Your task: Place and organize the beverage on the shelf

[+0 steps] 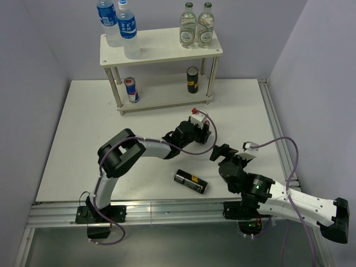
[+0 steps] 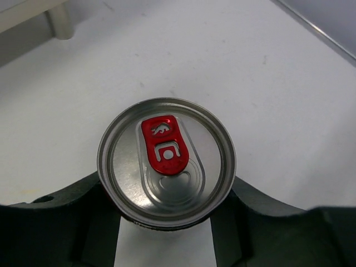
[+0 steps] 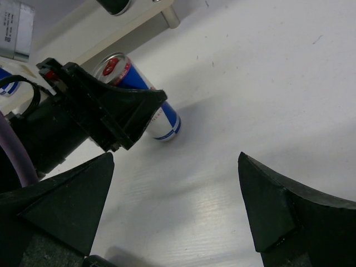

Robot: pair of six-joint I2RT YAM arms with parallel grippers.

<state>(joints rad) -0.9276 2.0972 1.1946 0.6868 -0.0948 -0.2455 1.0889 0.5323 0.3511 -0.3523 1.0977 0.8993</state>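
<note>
Where the bench (image 1: 83, 144) spreads white and matt, flecked with small scuffs in the wrist views, pale grey-lilac walls (image 1: 33, 61) close it in on the left, the rear and the right. A metal rail (image 1: 167, 214) runs along its near edge and another borders its right side.

The left claw (image 1: 199, 132) sits near the middle of the bench, clamped on an upright slim blue-and-silver can (image 2: 167, 161) with a finger pressed to each side; the silver lid and red tab face the wrist camera. The right claw (image 3: 175, 189) is just to the right of it and nearer the bases, spread wide with nothing between its fingers.

Beyond the left claw stands the cream shelf (image 1: 161, 47). On its top board, far left of the claw, are a blue-labelled water bottle (image 1: 107, 19) and its twin (image 1: 127, 30); straight beyond the claw are two green-capped bottles (image 1: 188, 28). On the lower board stand a second blue-and-silver can (image 1: 131, 90), left of the claw, and a dark yellow-banded can (image 1: 192, 79), directly beyond it.

Nearer the bases than the left claw, and left of the right claw, a fallen dark can (image 1: 191, 181) lies on its side on the bench.
</note>
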